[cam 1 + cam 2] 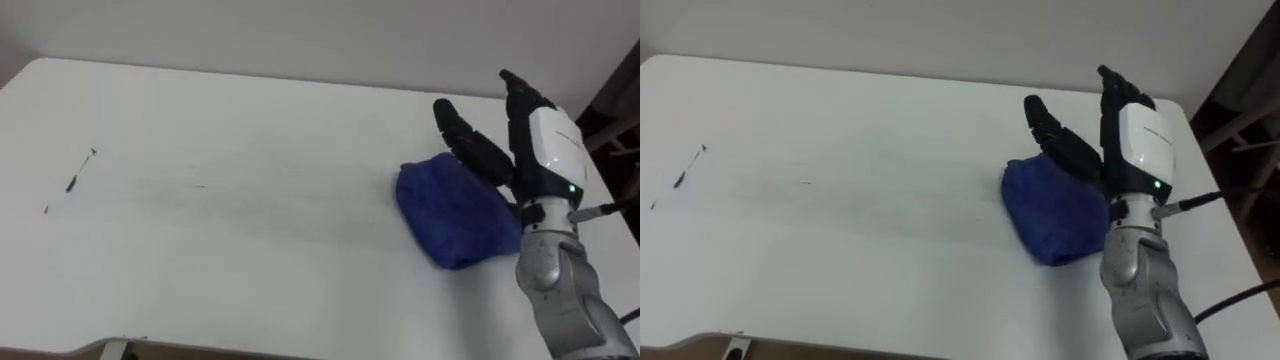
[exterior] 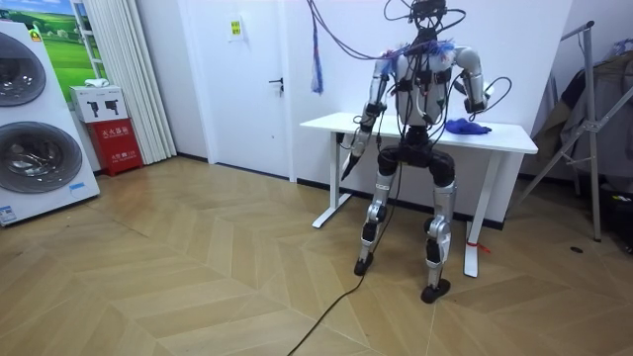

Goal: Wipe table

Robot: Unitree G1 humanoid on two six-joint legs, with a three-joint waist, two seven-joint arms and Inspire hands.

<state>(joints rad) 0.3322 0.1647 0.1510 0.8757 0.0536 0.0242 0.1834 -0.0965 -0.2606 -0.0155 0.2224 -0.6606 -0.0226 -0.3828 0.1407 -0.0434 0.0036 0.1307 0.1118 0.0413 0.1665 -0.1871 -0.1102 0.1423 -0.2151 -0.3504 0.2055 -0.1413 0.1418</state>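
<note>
A crumpled blue cloth (image 1: 455, 215) lies on the right part of the white table (image 1: 250, 150). My right hand (image 1: 545, 140) is raised at the cloth's far right edge, open, with straight fingers pointing away and the thumb spread out over the cloth. It does not touch the cloth. Thin dark marks (image 1: 75, 180) streak the table's left part. In the room view I stand at the table's near side, facing it, and my left hand (image 2: 348, 163) hangs down by the table's edge.
The table's front edge runs along the bottom of the eye views, with a wall behind it. In the room view, washing machines (image 2: 35, 129) and a red box (image 2: 117, 145) stand at the left, and a metal rack (image 2: 593, 129) at the right.
</note>
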